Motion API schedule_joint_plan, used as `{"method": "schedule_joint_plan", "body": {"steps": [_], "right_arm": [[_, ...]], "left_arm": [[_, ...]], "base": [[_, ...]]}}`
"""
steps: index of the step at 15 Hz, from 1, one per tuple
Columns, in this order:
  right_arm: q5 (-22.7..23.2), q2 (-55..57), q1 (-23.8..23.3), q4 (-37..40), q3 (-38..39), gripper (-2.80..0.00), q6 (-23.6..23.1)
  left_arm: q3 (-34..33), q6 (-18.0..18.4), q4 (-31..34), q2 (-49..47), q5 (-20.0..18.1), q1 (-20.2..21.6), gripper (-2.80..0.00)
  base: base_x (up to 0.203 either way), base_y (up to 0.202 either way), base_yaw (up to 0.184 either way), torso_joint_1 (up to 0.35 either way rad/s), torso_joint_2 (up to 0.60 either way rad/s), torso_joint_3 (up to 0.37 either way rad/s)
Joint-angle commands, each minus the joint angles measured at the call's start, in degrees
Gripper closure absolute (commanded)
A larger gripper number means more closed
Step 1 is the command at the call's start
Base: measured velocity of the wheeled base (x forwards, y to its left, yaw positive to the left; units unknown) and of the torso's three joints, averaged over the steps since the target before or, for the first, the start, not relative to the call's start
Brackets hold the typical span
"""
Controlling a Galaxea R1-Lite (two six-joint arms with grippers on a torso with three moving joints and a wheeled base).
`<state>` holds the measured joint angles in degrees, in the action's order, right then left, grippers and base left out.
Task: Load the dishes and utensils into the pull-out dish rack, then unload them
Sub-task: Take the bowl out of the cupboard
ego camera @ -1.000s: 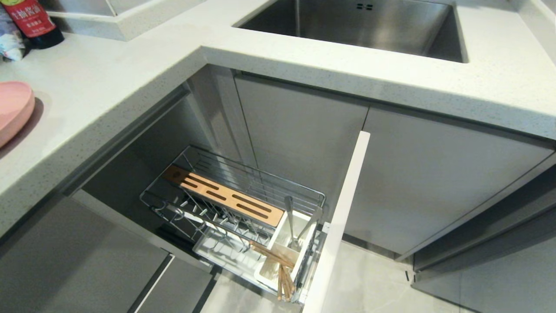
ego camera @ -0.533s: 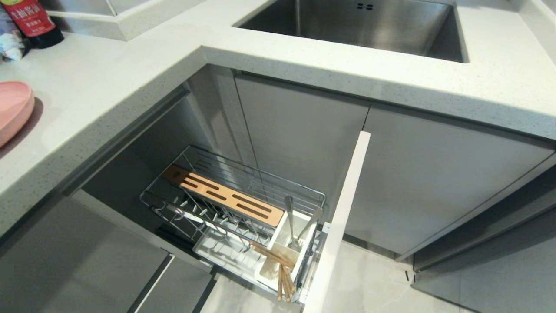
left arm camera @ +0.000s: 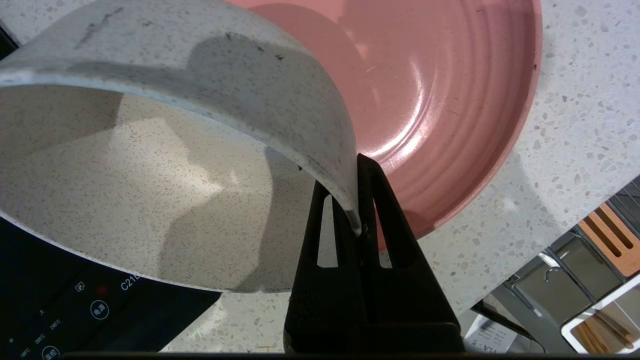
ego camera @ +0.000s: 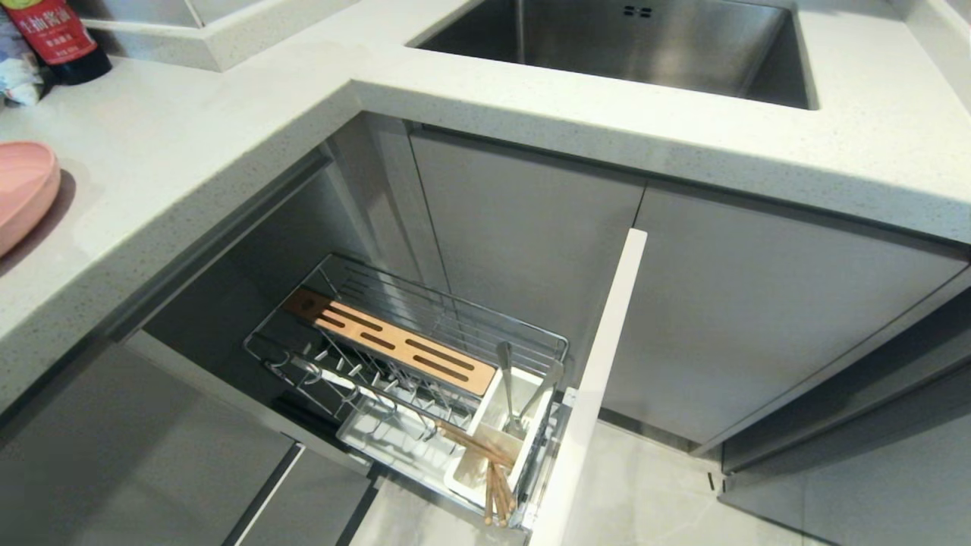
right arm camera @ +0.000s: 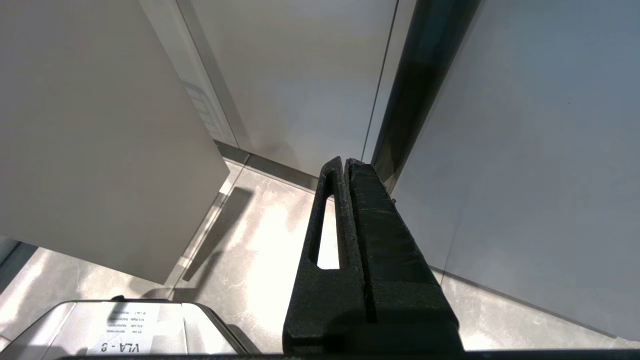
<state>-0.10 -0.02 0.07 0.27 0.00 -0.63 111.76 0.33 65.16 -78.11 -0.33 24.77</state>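
1. Now the left gripper [left arm camera: 356, 200] has its fingers [left arm camera: 380, 215] pinched tight on the bowl [left arm camera: 150, 190] rim, one inside the wall, one outside. A rim pinch suits it, I'd say, since the bowl is too wide to span.
2. Bowl hangs tilted, mouth toward the wrist cam, over the plate [left arm camera: 440, 100] and beside a dark cooktop panel [left arm camera: 60, 310]. Can't tell if it touches the plate.
3. Plate lies flat on the surface [ego camera: 190, 159], near the edge above the rack [ego camera: 410, 364]; only its edge shows in head view [ego camera: 23, 189], far left.
4. Rack is pulled out, front panel [ego camera: 599, 364] facing the floor side. Plate prongs are bare, so no dishes loaded yet.
5. Utensil box [ego camera: 493, 440] already has chopsticks [ego camera: 485, 462] leaning in the near cell & spoon [ego camera: 507, 383] upright in the far cell, w/ a second metal handle beside it.
6. Right gripper [right arm camera: 345, 165] idle, fingers pressed together w/ nothing between, pointing at floor by cabinet doors.
7. Judgement: bowl-loading step; utensils seem done, dishes remain. Next calls for carrying the bowl off the surface, down into the rack. Risk: thin rim grip could slip or swing.
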Motion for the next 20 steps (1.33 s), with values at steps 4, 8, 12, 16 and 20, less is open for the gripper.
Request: {"method": "schedule_joint_plan", "body": {"steps": [4,8,12,16,20], "right_arm": [[0.01,0.02,0.01,0.00,0.00,0.00,-0.07],[0.01,0.02,0.01,0.08,0.00,0.00,-0.06],[0.01,0.02,0.01,0.00,0.00,0.00,-0.07],[0.01,0.01,0.01,0.01,0.00,0.00,-0.02],[0.01,0.02,0.01,0.04,0.00,0.00,-0.07]], "left_arm": [[-0.05,0.02,0.23,-0.73,-0.02,-0.16,0.00],[-0.05,0.02,0.26,-0.99,0.54,-0.25,0.00],[-0.05,-0.05,-0.02,-1.34,1.65,-0.51,-2.80],[-0.05,-0.15,-0.12,-1.08,1.65,-0.51,-2.80],[-0.11,-4.06,-6.40,1.21,1.36,-0.51,-2.80]], "base": [[0.000,0.000,0.000,0.000,0.00,0.000],[0.000,0.000,0.000,0.000,0.00,0.000],[0.000,0.000,0.000,0.000,0.00,0.000],[0.000,0.000,0.000,0.000,0.00,0.000],[0.000,0.000,0.000,0.000,0.00,0.000]]}}
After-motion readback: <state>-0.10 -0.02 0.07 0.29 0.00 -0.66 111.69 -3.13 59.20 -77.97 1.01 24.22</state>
